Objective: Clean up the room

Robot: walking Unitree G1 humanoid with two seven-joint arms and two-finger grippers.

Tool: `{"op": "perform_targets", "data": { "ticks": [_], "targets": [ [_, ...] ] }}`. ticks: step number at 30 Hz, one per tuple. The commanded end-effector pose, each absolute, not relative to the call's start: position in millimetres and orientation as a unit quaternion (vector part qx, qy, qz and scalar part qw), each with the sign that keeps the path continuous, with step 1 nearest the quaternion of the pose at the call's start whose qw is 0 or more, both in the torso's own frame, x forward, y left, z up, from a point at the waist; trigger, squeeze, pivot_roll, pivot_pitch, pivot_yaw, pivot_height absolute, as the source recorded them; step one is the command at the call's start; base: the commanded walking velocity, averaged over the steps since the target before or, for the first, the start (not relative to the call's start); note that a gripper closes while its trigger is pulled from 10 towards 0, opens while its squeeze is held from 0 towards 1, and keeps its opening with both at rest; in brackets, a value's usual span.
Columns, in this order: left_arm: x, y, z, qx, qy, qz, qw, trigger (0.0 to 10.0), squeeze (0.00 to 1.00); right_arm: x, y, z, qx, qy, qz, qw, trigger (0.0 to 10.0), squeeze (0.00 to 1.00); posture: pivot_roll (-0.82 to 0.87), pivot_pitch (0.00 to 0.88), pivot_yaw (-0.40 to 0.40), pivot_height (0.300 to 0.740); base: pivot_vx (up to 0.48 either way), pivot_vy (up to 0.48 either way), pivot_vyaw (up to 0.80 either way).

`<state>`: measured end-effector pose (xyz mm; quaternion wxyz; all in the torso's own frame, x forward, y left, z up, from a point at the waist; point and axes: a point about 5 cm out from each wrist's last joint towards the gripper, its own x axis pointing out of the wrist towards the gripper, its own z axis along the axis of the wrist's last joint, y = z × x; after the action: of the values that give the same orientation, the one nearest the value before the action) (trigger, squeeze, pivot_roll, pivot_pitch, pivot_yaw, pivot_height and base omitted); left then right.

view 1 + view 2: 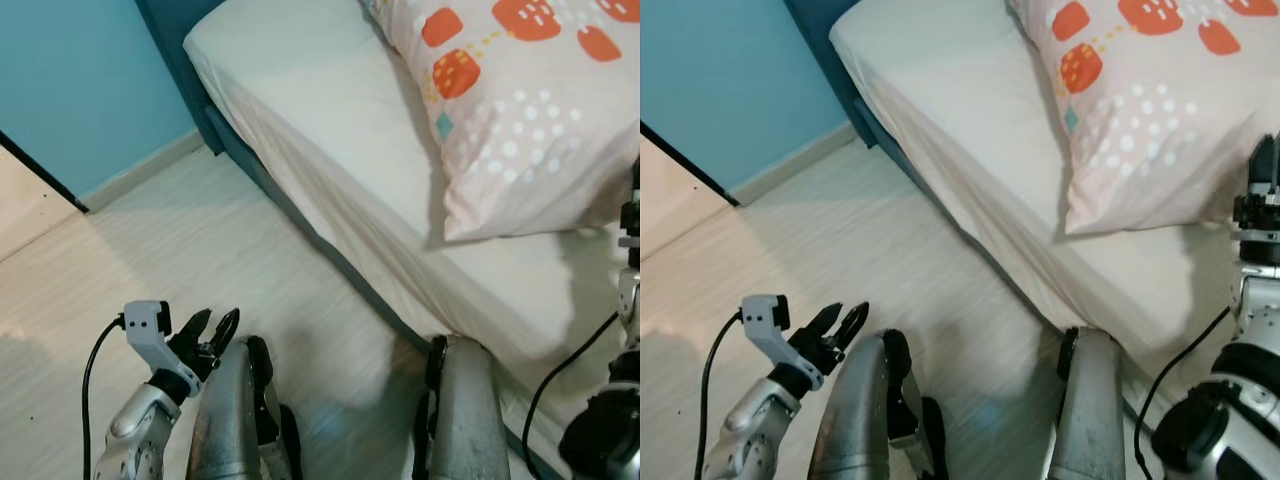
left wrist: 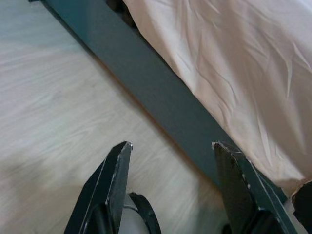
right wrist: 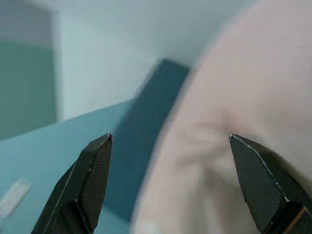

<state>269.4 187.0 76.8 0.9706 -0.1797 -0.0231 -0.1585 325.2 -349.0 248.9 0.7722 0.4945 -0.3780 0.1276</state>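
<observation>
Probably the pillow (image 1: 1160,110), lying on the bed (image 1: 330,120) near its edge, is soft and light; take it by a corner. Right gripper (image 3: 170,141) is spread wide beside it, left gripper (image 2: 170,146) also released, low over the floor (image 1: 180,260).

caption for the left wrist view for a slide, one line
Left gripper, jaws open, above the pale wood floor beside the dark bed frame.

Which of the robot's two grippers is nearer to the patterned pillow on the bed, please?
Right. The right gripper is raised beside the pillow at its lower edge, while the left gripper hangs low over the floor, well away from the bed.
</observation>
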Motion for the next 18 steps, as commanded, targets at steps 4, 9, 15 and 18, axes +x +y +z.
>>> {"op": "perform_targets", "data": {
  "ticks": [4, 9, 15, 18],
  "targets": [
    [259.4, 189.6, 63.8, -0.186, 0.005, -0.147, 0.972, 10.0, 0.00, 337.2, -343.9, 232.1, 0.509, -0.303, 0.045, 0.804, 10.0, 0.00, 0.12, 0.461, 0.118, 0.452, 0.000, 0.000, 0.00],
    [258.0, 188.9, 62.4, -0.186, 0.006, -0.149, 0.971, 10.0, 0.00, 346.7, -329.0, 210.8, 0.531, -0.218, 0.004, 0.819, 10.0, 0.00, 0.13, 0.461, 0.115, 0.452, 0.000, 0.000, 0.00],
    [258.7, 188.2, 61.9, -0.186, 0.006, -0.152, 0.971, 10.0, 0.00, 344.5, -329.4, 168.8, 0.546, -0.114, -0.126, 0.821, 10.0, 0.00, 0.11, 0.452, 0.106, 0.452, 0.000, 0.000, 0.00],
    [259.5, 187.6, 61.1, -0.186, 0.008, -0.154, 0.970, 10.0, 0.00, 335.6, -334.6, 158.3, 0.540, -0.096, -0.163, 0.820, 10.0, 0.00, 0.10, 0.444, 0.107, 0.452, 0.000, 0.000, 0.00]
  ]
}}
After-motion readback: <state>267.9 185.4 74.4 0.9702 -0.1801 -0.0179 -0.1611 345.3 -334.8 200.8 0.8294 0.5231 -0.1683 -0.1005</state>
